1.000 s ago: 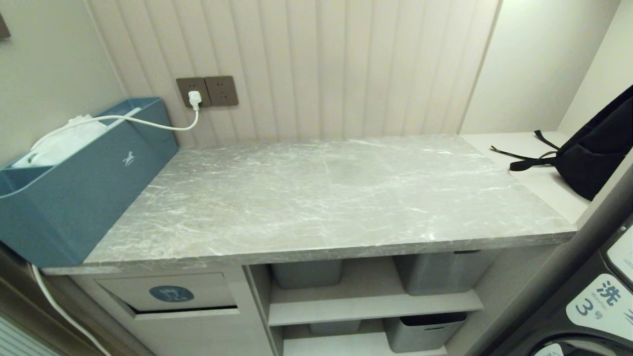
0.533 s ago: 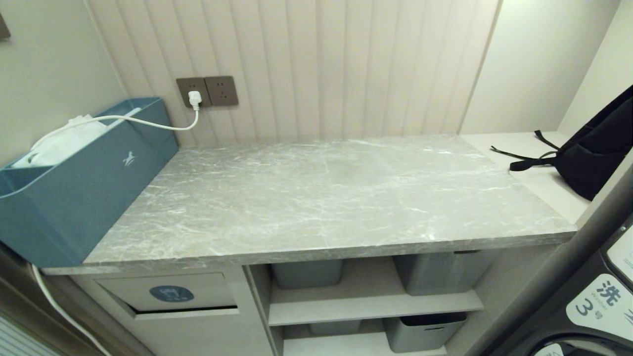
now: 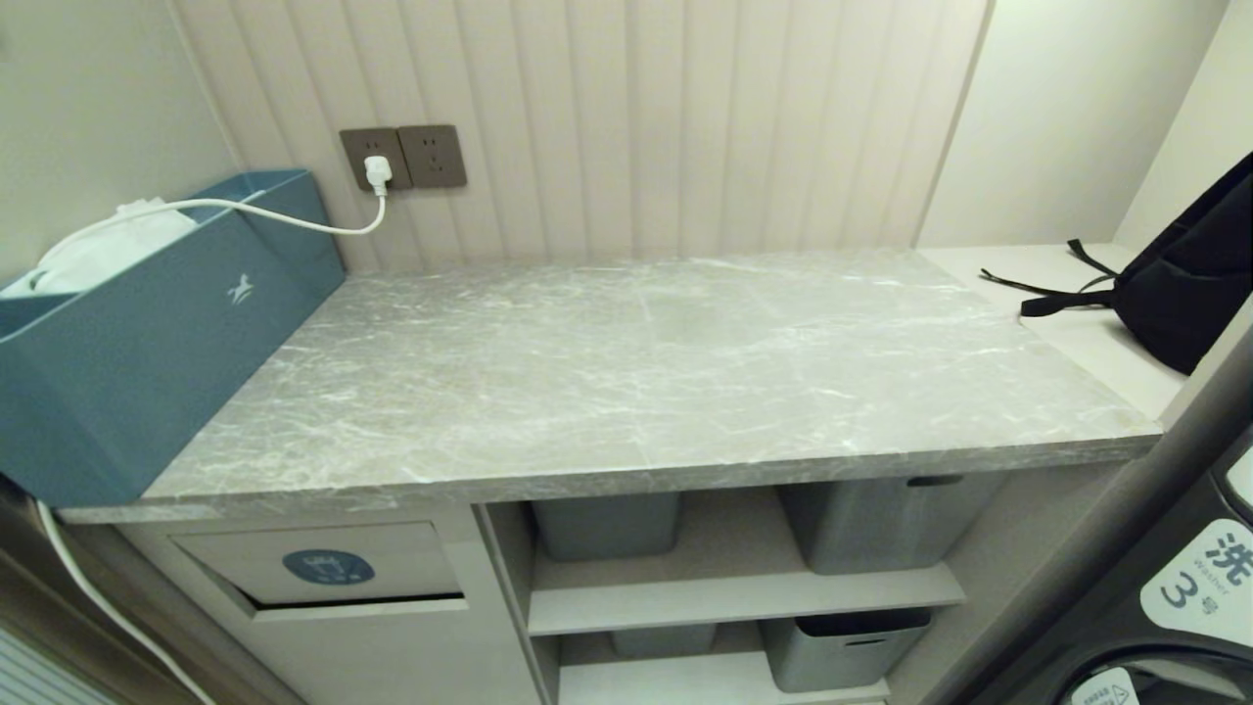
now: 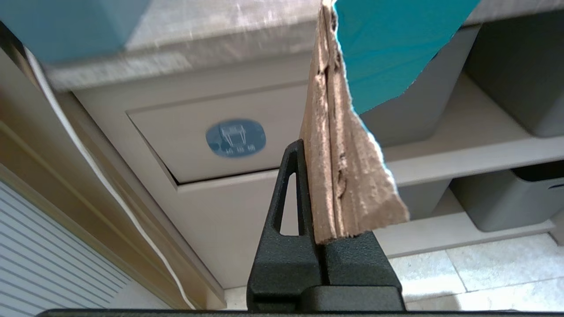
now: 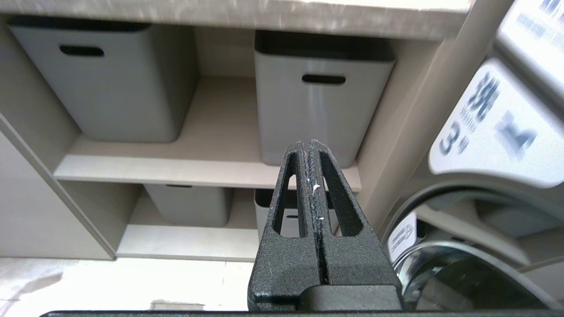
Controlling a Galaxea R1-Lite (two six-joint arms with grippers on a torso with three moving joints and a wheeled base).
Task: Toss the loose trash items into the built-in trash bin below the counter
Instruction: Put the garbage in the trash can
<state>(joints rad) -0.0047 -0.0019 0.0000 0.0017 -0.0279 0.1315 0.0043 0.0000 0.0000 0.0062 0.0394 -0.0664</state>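
Note:
My left gripper (image 4: 308, 152) is shut on a folded teal-and-brown cardboard piece (image 4: 343, 145), which stands up between the jaws. It hangs in front of the beige cabinet, below the counter's front edge (image 4: 176, 48). Just beyond it is the built-in trash bin's flap (image 4: 185, 136) with its round blue sticker (image 4: 235, 138). In the head view the flap (image 3: 392, 563) sits under the left end of the grey marble counter (image 3: 636, 362), and no trash lies on the slab. My right gripper (image 5: 309, 143) is shut and empty, facing the shelves. Neither arm shows in the head view.
A large blue-grey box (image 3: 127, 362) with a white cable (image 3: 284, 220) stands at the counter's left end. A black backpack (image 3: 1175, 294) lies at the far right. Grey storage bins (image 3: 881, 524) fill the open shelves beside the bin. A washing machine (image 3: 1194, 587) stands at the right.
The whole head view has shifted, with the scene now a little higher in the picture, so the camera has moved. Nothing on the counter has moved.

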